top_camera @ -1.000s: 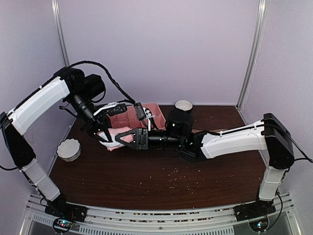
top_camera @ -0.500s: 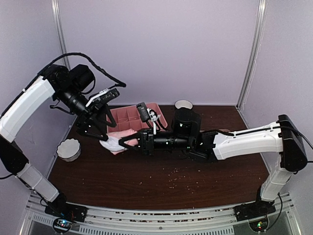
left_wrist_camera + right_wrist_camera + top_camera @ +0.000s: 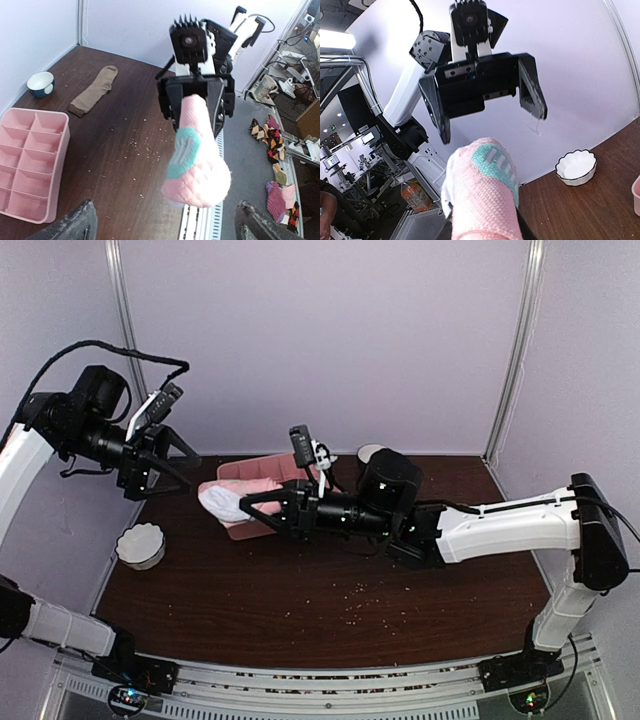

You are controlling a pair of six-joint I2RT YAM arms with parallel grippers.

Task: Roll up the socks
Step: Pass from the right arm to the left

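Checking the top view, you find the right gripper (image 3: 250,510) stretched across the table (image 3: 300,625) toward the left rear, its fingers pinched on the pink sock (image 3: 222,502). The sock is held in the air, clear of the tabletop, just in front of the pink tray (image 3: 262,471). Its free end points toward the left arm.

In the left wrist view, the pink sock hangs out of the right gripper as a rounded bundle. A teal patch shows on its side, and its quilted pink end is nearest the camera. In the right wrist view, the same sock fills the lower centre of the frame and covers the right fingers. You cannot read the exact grip point from that view.

The left gripper (image 3: 188,470) is raised above the left rear of the table. Its jaws are spread wide and hold nothing. It faces the sock and does not touch it; the right wrist view confirms a gap between its fingertips and the fabric.

The tan sock (image 3: 95,90) lies flat on the table, close to the tray's corner and near a small cup (image 3: 41,82). A white bowl (image 3: 140,545) stands at the left edge. Crumbs (image 3: 365,592) are scattered over the middle of the table.
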